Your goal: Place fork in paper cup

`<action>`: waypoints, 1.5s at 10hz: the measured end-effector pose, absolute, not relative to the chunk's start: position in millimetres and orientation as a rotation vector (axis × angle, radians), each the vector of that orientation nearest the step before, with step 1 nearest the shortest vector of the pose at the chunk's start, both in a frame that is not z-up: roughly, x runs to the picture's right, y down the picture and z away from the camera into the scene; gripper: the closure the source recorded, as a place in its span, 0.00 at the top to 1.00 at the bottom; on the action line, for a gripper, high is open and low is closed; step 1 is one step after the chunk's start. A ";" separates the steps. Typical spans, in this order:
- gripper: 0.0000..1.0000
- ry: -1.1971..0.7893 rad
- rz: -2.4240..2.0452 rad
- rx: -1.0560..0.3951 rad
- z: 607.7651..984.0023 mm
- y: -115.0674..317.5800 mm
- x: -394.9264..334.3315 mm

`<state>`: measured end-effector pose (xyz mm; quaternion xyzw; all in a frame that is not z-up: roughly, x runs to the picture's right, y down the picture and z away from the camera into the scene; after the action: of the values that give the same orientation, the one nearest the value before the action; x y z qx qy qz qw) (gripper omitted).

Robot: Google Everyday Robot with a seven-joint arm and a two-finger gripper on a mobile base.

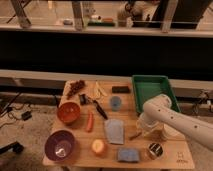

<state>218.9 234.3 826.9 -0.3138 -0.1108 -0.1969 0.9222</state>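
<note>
My white arm reaches in from the right, and its wrist bends down over the table's right half. The gripper (pixel 145 129) hangs low there, between the grey-blue cloth (pixel 115 131) and the paper cup (pixel 156 133). The cup is a cream shape mostly hidden behind the gripper. A slim dark-silver piece, likely the fork (pixel 135 135), pokes out to the left of the gripper at table level. I cannot tell whether it is held or lying on the table.
A green tray (pixel 152 86) stands at the back right. A shiny metal cup (pixel 155 150) and a blue sponge (pixel 128 155) are at the front. A small blue cup (pixel 115 103), black-handled utensil (pixel 99 108), carrot (pixel 90 121), orange bowl (pixel 68 113), purple bowl (pixel 60 145) and orange fruit (pixel 98 146) lie to the left.
</note>
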 end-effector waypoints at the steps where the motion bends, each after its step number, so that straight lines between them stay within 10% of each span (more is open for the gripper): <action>1: 0.49 -0.227 -0.406 -0.644 827.3 234.4 218.9; 7: 0.47 -0.225 -0.415 -0.641 827.5 233.0 219.0; 11: 0.09 -0.228 -0.423 -0.640 828.0 233.6 217.9; 15: 0.05 -0.236 -0.438 -0.641 830.5 234.9 217.4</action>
<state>217.4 234.9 830.5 -0.3119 -0.1148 -0.2129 0.9188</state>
